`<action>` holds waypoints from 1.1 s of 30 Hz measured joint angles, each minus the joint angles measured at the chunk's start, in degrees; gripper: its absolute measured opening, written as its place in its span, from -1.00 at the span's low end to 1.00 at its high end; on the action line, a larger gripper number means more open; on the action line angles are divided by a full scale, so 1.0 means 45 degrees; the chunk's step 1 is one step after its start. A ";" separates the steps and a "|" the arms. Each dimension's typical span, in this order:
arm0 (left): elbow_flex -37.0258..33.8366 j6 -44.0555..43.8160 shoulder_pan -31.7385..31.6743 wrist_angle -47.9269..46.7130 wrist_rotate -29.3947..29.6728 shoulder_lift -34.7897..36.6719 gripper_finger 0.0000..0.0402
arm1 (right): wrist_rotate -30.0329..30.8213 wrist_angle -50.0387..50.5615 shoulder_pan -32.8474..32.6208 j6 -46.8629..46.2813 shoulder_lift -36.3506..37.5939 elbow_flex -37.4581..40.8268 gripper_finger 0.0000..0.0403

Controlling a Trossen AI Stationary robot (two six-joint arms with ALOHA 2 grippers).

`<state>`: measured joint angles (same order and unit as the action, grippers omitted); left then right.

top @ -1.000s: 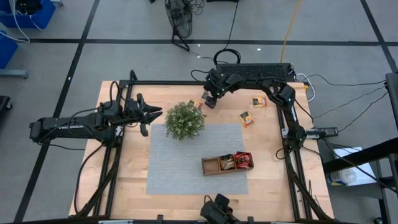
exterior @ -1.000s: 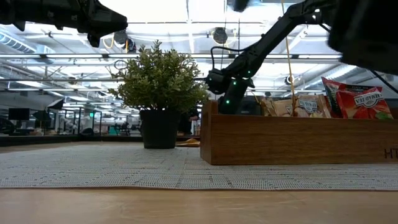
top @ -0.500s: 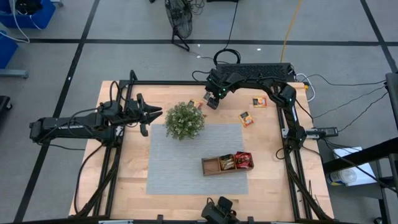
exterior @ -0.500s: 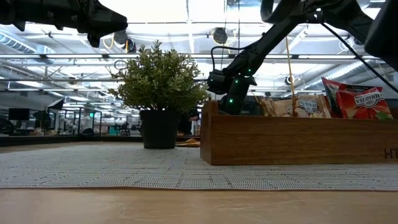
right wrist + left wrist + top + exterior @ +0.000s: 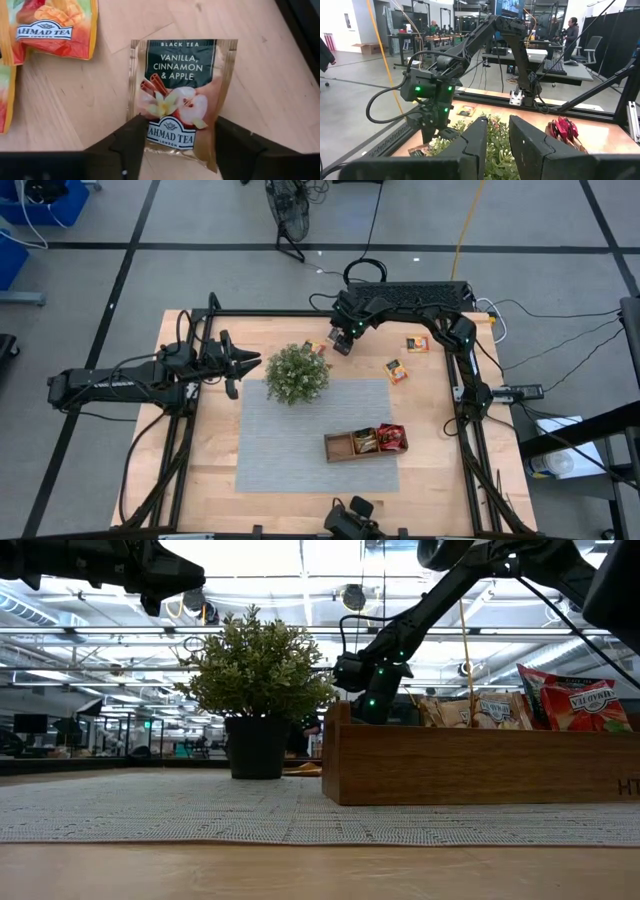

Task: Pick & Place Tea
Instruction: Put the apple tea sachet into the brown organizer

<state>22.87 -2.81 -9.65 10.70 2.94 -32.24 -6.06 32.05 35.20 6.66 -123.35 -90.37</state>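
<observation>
Several tea sachets [image 5: 391,438] already fill the right end of the wooden tray [image 5: 337,446], low in the high view; others lie loose on the table [image 5: 430,395] at upper right. The right gripper [image 5: 172,142] reaches down behind the plant [image 5: 297,373], fingers apart astride a vanilla sachet [image 5: 181,97], not yet clamped. The left gripper [image 5: 257,363] waits at left, partly open on nothing.

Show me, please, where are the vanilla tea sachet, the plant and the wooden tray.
Vanilla sachet [image 5: 181,95]: right wrist view, on its printed front.
Plant [image 5: 297,373]: high view, middle of the foliage.
Tray [image 5: 480,766]: low view, on its front wall.
</observation>
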 joint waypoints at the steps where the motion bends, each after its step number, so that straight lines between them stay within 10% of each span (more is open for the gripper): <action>1: 0.0000 -0.0001 0.0000 0.0000 0.0004 0.0003 -0.56 | -0.0007 0.0000 0.0000 0.0000 -0.0004 0.0000 -0.08; 12: 0.0000 0.0000 -0.0004 0.0002 0.0002 0.0003 -0.56 | -0.0103 0.0777 -0.0123 0.0603 0.0409 0.0035 -0.92; 22: 0.0000 0.0000 -0.0004 0.0000 0.0004 -0.0001 -0.56 | 0.0100 0.3876 -0.1603 0.0060 0.3067 0.0388 -0.96; 33: 0.0000 -0.0002 -0.0002 0.0000 0.0002 0.0000 -0.56 | 0.3369 0.2891 -0.7116 -0.4495 0.9206 0.4721 -0.96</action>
<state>22.87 -2.82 -9.66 10.70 2.95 -32.24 9.11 45.06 3.18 -13.57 -81.92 -69.12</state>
